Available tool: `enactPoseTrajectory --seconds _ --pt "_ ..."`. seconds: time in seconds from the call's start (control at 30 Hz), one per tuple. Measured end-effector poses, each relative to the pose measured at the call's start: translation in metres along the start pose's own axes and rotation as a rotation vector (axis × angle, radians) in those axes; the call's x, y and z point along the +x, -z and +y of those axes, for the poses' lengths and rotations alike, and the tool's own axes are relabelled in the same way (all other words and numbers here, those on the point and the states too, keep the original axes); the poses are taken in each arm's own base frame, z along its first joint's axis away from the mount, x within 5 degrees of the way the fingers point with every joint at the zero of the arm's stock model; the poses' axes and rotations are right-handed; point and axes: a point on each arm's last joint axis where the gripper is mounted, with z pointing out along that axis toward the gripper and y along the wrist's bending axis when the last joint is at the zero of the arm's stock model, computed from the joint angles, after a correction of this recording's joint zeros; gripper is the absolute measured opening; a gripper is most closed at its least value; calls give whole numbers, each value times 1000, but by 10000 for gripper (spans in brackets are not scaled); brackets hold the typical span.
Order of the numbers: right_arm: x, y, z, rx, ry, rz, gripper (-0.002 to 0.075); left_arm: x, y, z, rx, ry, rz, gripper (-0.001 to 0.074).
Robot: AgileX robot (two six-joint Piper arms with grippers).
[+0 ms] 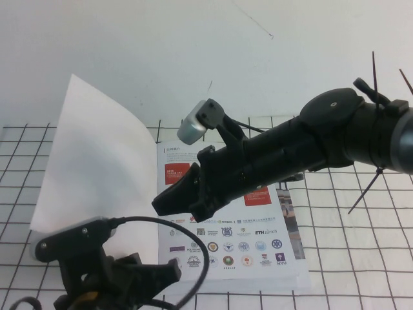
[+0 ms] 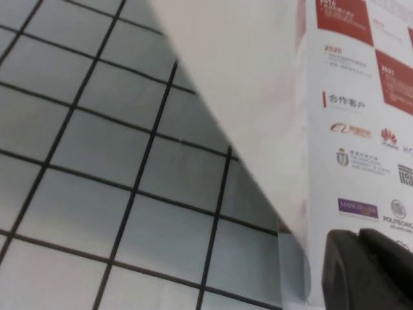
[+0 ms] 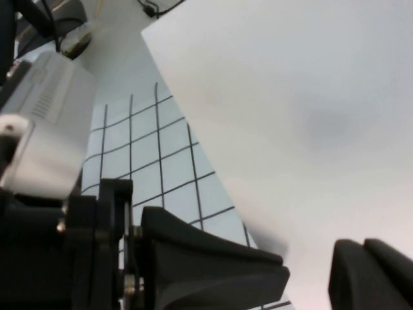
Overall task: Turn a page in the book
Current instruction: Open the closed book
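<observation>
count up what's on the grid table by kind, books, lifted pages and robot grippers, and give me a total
Books: 1, the book, open on the grid table.
Lifted pages: 1, the page.
Grippers: 2, left gripper low beside the book, right gripper above it.
Total: 4

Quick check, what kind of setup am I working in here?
Likely a lab test bench: white table with black grid lines, plain white wall behind, thin glossy brochure open under right end effector; left end effector near its lower edge.

Right hand [image 3: 303,271], closed, above open book
</observation>
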Motion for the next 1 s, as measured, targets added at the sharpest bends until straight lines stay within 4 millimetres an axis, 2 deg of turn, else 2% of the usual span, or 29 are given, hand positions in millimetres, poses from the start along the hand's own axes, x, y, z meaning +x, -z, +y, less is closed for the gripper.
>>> enactPoseTrajectory --seconds 0.23,0.5,0.77,1.0 --pt "4 0 -8 87 9 46 -2 -14 -21 11 13 76 114 -2" --pt "18 -3 -27 223 3 149 -2 -21 -27 17 9 105 133 -2" --pt "56 -28 -53 208 -111 264 -2 -18 -29 17 2 96 145 -3" --pt "62 -31 -58 227 -127 284 -2 -3 -45 23 -83 48 201 -3"
